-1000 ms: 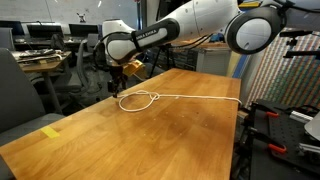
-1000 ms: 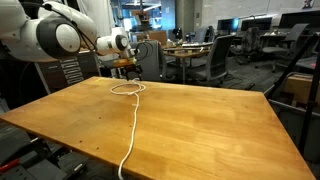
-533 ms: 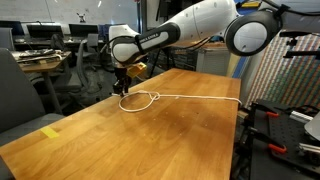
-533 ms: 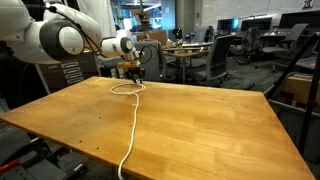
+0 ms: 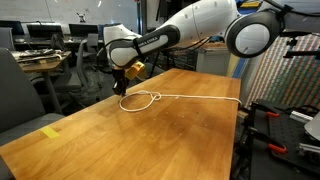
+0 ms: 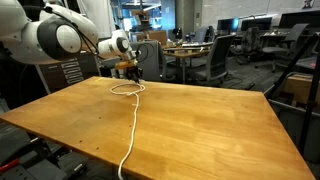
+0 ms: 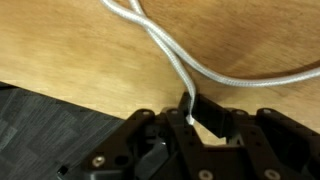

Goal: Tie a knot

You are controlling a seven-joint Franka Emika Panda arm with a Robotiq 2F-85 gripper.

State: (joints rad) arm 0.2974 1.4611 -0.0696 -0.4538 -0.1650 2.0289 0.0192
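A white rope (image 5: 180,97) lies across the wooden table (image 5: 130,140), with a loop (image 5: 140,101) near the table's far edge. In an exterior view the rope (image 6: 133,120) runs from the loop (image 6: 126,89) toward the near edge. My gripper (image 5: 122,84) hovers at the loop's end by the table edge, also seen in an exterior view (image 6: 130,72). In the wrist view the gripper (image 7: 190,118) is shut on the rope's end (image 7: 187,108), which rises from the jaws and curves away over the table (image 7: 70,40).
A yellow tag (image 5: 51,131) lies near a table corner. Office chairs (image 6: 222,62) and desks (image 6: 185,52) stand beyond the table. A grey chair (image 5: 20,95) is beside the table. Dark floor (image 7: 50,130) shows past the table edge.
The gripper dipped to the rope end at the loop, closed its jaws on it, and is still low over the table with the end held.
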